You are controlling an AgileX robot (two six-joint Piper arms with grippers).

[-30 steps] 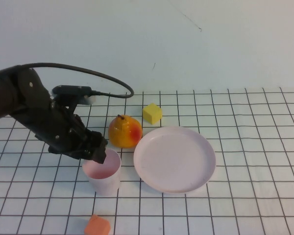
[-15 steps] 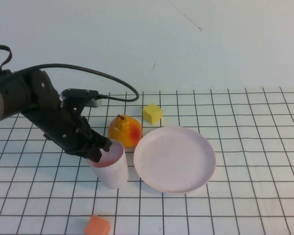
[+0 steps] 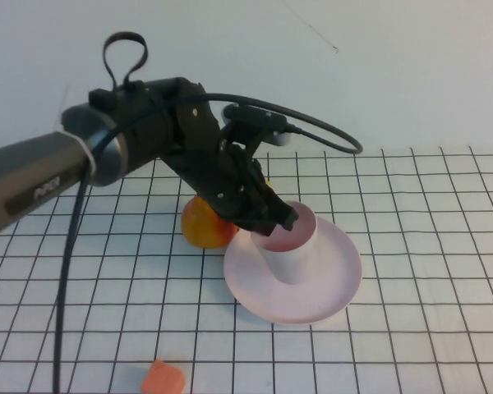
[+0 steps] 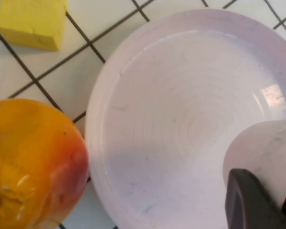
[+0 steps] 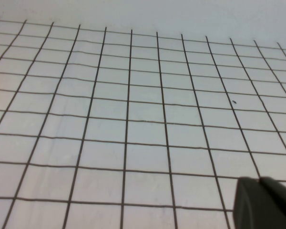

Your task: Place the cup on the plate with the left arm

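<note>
Left arm (image 3: pixel 82 160) holds the cup (image 3: pixel 292 246) over the plate (image 3: pixel 329 283).

The grey forearm reaches in from the left and bends down, its left tool (image 3: pixel 267 217) clamped on the cup's left rim; the cup tilts, with its base at the plate's middle, though I cannot tell if it touches. Cup and plate both look empty. The pear-like fruit (image 3: pixel 201 230) sits just left of the plate, an orange piece (image 3: pixel 163 378) near the table's (image 3: pixel 427 345) front edge. The left wrist view adds a yellow block (image 4: pixel 31 21), hidden from above. The right tool (image 5: pixel 264 202) shows only as a dark corner over bare grid; it is shut on nothing.
</note>
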